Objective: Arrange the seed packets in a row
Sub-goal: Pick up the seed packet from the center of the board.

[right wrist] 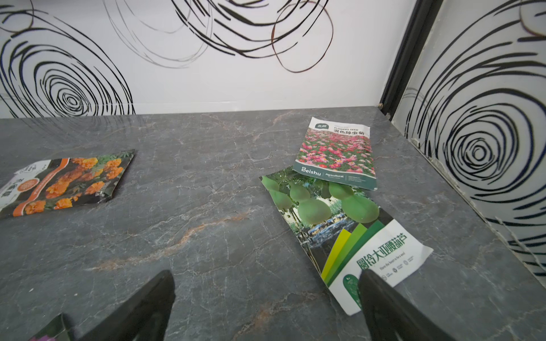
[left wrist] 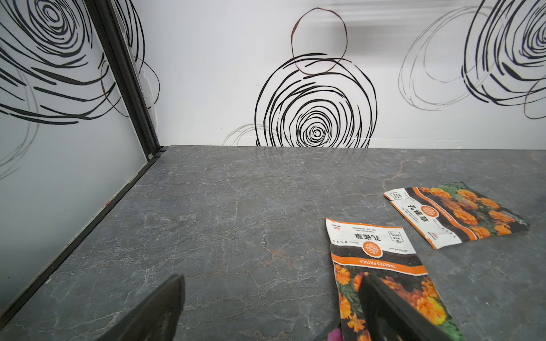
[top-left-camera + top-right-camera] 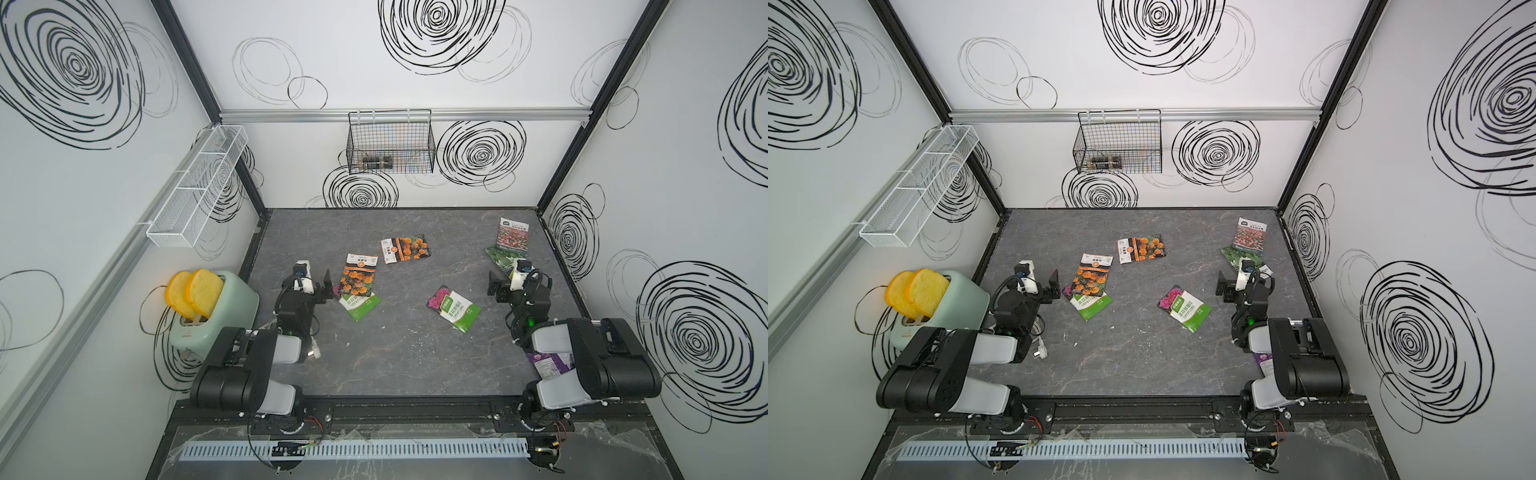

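Observation:
Six seed packets lie scattered on the grey marble table. An orange-flower packet (image 3: pixel 360 275) overlaps a green-white one (image 3: pixel 360 307), and my left gripper (image 2: pixel 271 279) hangs open just left of this pair, one finger above the orange packet (image 2: pixel 381 259). A second orange-flower packet (image 3: pixel 406 248) lies further back. Another green-white packet with pink flowers (image 3: pixel 455 309) lies mid-table. At the back right, the red-pink flower-field packet (image 1: pixel 336 153) overlaps the green-fruit packet (image 1: pixel 334 218). My right gripper (image 1: pixel 266 276) is open, one finger over that packet's near corner.
A mint toaster (image 3: pixel 216 311) with yellow bread slices stands at the left edge. A purple crinkled pouch (image 3: pixel 548 363) lies under the right arm. A white mesh shelf (image 3: pixel 195 195) and a black wire basket (image 3: pixel 390 145) hang on the walls.

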Controlling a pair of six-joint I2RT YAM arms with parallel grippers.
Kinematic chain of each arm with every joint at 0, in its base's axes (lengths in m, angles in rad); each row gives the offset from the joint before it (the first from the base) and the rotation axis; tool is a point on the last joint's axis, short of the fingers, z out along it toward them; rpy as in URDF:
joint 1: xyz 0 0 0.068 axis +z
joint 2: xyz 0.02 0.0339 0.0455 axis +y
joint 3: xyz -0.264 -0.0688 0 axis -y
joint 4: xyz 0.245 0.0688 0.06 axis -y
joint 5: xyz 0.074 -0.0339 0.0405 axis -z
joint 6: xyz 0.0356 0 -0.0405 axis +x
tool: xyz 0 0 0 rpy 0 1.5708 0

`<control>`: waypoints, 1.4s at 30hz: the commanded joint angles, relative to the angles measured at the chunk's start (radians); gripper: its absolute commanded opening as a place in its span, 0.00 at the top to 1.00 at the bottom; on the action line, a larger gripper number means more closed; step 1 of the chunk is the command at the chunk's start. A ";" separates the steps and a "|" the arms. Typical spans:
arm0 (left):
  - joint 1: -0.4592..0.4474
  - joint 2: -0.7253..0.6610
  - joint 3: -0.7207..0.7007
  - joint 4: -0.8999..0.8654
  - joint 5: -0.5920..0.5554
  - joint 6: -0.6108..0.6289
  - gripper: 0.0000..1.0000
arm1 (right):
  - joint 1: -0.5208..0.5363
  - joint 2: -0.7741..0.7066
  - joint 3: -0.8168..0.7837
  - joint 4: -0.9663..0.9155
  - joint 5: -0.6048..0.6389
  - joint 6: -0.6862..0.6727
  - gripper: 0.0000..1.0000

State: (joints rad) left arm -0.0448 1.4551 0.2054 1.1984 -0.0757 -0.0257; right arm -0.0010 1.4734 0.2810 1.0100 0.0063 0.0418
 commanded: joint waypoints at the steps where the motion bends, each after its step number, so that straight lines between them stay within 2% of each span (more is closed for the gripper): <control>1: -0.016 -0.016 0.031 0.008 -0.066 0.002 0.04 | 0.007 -0.046 0.157 -0.279 0.017 0.016 0.02; 2: -0.022 -0.039 0.066 -0.064 -0.107 -0.006 0.04 | 0.007 -0.051 0.208 -0.367 0.021 0.032 0.02; 4: -0.026 -0.070 0.224 -0.390 -0.181 -0.036 0.04 | 0.025 -0.063 0.277 -0.491 0.039 0.010 0.02; 5: -0.033 -0.069 0.283 -0.485 -0.197 -0.042 0.04 | 0.042 -0.075 0.307 -0.543 0.080 0.020 0.02; 7: -0.056 -0.074 0.365 -0.591 -0.219 -0.057 0.04 | 0.052 -0.108 0.359 -0.631 0.125 0.129 0.02; 8: -0.068 -0.076 0.402 -0.654 -0.218 -0.082 0.04 | 0.049 -0.116 0.385 -0.660 0.093 0.155 0.02; 11: -0.122 -0.069 0.484 -0.768 -0.201 -0.169 0.04 | 0.065 -0.108 0.496 -0.811 0.055 0.216 0.02; 13: -0.192 -0.056 0.534 -0.825 -0.194 -0.186 0.04 | 0.073 -0.075 0.558 -0.874 -0.036 0.251 0.02; 17: -0.308 -0.013 0.604 -0.892 -0.124 -0.216 0.04 | 0.146 0.063 0.705 -0.997 -0.210 0.285 0.01; 19: -0.325 0.000 0.618 -0.907 -0.077 -0.244 0.04 | 0.196 0.142 0.784 -1.060 -0.260 0.286 0.00; 24: -0.309 0.033 0.630 -0.970 0.016 -0.288 0.04 | 0.315 0.324 0.945 -1.125 -0.376 0.275 0.02; 27: -0.269 0.051 0.643 -1.026 0.052 -0.296 0.04 | 0.353 0.395 1.011 -1.149 -0.422 0.297 0.04; 35: -0.140 0.156 0.739 -1.193 0.100 -0.284 0.04 | 0.426 0.441 1.030 -1.081 -0.575 0.358 0.04; 42: -0.083 0.295 0.820 -1.240 0.181 -0.217 0.02 | 0.499 0.458 1.012 -1.028 -0.615 0.376 0.05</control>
State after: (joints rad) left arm -0.1379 1.7142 0.9936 -0.0055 0.0551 -0.2821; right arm 0.4740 1.9110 1.2922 -0.0452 -0.5598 0.3943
